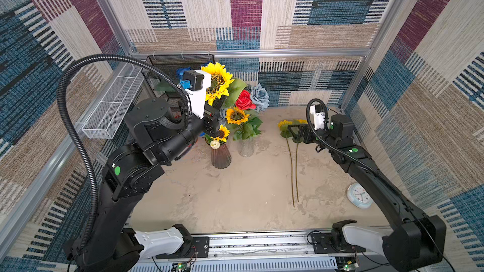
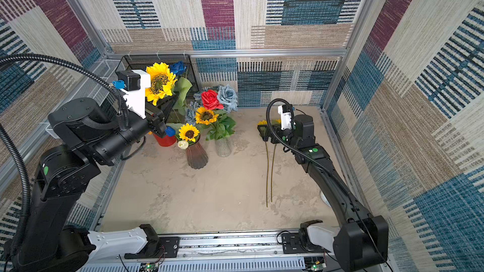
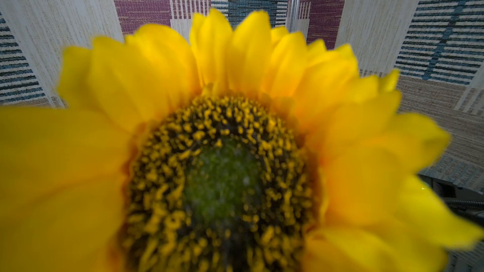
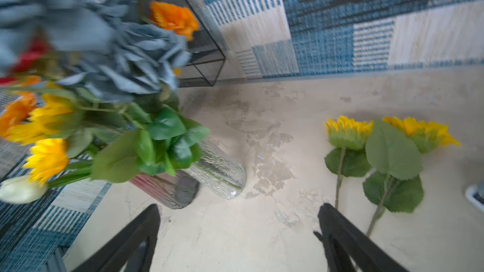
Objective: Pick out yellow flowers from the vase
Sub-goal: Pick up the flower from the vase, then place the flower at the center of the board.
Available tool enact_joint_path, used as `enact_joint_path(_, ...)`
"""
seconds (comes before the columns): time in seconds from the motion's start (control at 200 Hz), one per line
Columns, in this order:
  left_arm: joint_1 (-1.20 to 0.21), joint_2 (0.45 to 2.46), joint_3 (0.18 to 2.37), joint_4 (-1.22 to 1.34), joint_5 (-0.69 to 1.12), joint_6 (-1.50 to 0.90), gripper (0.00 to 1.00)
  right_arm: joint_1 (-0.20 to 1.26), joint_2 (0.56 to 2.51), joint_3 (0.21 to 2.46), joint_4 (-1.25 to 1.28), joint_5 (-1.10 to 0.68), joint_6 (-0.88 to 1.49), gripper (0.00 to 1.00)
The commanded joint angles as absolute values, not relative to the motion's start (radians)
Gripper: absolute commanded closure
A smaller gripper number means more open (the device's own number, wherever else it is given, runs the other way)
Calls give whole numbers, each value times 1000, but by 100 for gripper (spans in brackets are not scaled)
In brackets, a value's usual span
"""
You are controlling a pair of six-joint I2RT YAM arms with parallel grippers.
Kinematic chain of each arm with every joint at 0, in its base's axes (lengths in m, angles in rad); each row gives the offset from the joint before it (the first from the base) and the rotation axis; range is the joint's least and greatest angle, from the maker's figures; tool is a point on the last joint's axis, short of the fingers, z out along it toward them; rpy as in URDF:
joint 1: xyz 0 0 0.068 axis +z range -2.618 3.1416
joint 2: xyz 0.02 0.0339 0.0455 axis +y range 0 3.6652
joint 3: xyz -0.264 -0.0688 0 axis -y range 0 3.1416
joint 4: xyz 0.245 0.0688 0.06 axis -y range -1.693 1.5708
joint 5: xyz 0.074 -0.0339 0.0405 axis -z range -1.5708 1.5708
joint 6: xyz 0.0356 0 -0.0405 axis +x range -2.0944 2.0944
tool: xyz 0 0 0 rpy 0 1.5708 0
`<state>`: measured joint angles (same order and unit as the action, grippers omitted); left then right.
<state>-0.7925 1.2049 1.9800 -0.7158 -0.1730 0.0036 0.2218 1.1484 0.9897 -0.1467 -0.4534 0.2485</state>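
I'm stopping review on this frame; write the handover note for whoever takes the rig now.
Left pincer: shut, apparently on the stem of the large sunflower, raised high; grip itself hidden.
Right pincer: open, empty, by the two sunflowers lying on the table.
Done: those two are out.
Left: set the raised one down, then pull the middle sunflower from the clear vase and the small sunflower from the brown vase; the pale tulip there may count too.
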Motion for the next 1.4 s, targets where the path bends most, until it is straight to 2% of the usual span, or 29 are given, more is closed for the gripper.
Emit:
enact_joint_path(0.0,-787,1226,2014,-840,-102,-37,93,295,1071,958,21,-550,109,4)
enact_joint_path(0.245,-732,1312,2078,-942,66,-101,96,499,986,986,42,-582,-53,4)
enact_joint_path(0.441,-649,1320,2039,-916,294,-135,96,627,981,1019,62,-595,-79,4)
enact_joint_path(0.611,-634,1320,2014,-904,382,-143,96,683,1031,1078,45,-585,-89,3)
enact_joint_path(0.901,-635,1313,1997,-917,440,-131,95,699,1115,1148,49,-606,-73,1)
enact_joint_path(1.167,-635,1315,1973,-900,481,-123,95,709,1174,1197,53,-653,-45,9)
enact_joint_path(1.392,-635,1322,1958,-871,499,-119,95,723,1221,1237,37,-681,-31,29)
